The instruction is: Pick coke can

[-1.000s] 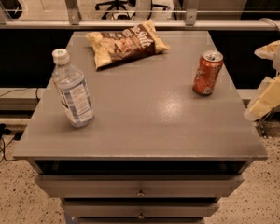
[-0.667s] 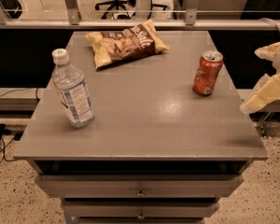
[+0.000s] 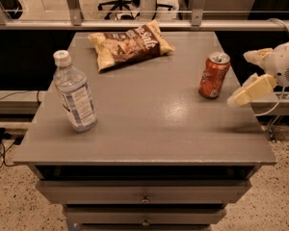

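The coke can (image 3: 214,74), orange-red with a silver top, stands upright on the right side of the grey table (image 3: 149,124). My gripper (image 3: 239,79) comes in from the right edge of the camera view, just right of the can and at about its height. Its two cream fingers (image 3: 250,90) are spread apart, one above and one below, with nothing between them. A small gap shows between the lower fingertip and the can.
A clear water bottle (image 3: 75,92) with a white cap stands at the table's left. A chip bag (image 3: 131,43) lies at the back middle. Drawers (image 3: 144,196) sit below the table front. A rail and an office chair are behind.
My gripper has moved left, toward the can; its lower finger now reaches over the table's right edge. The can, bottle and bag have not moved.
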Robot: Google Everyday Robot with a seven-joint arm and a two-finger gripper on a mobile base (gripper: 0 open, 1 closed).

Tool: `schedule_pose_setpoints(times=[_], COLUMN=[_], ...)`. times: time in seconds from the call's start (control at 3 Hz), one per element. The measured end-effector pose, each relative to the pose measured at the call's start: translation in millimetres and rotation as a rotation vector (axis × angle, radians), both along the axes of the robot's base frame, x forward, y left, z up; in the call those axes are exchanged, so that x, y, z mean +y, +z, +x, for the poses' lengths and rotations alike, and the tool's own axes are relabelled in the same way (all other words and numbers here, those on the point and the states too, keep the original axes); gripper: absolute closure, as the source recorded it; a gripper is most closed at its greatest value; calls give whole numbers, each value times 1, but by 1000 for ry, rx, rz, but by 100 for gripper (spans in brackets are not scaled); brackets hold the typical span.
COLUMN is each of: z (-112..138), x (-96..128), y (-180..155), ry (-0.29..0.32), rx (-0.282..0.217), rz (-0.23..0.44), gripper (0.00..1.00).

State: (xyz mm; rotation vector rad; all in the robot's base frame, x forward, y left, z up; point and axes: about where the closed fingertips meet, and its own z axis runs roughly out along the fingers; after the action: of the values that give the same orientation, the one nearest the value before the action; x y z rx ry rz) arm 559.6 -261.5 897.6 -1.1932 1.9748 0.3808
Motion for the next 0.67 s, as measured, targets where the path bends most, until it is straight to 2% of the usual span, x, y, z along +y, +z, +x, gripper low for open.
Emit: schedule_pose_setpoints(times=[0.67], z=[41], x=[23], y=[-7], ry=[33], rx=[-44], rz=[192], gripper=[0])
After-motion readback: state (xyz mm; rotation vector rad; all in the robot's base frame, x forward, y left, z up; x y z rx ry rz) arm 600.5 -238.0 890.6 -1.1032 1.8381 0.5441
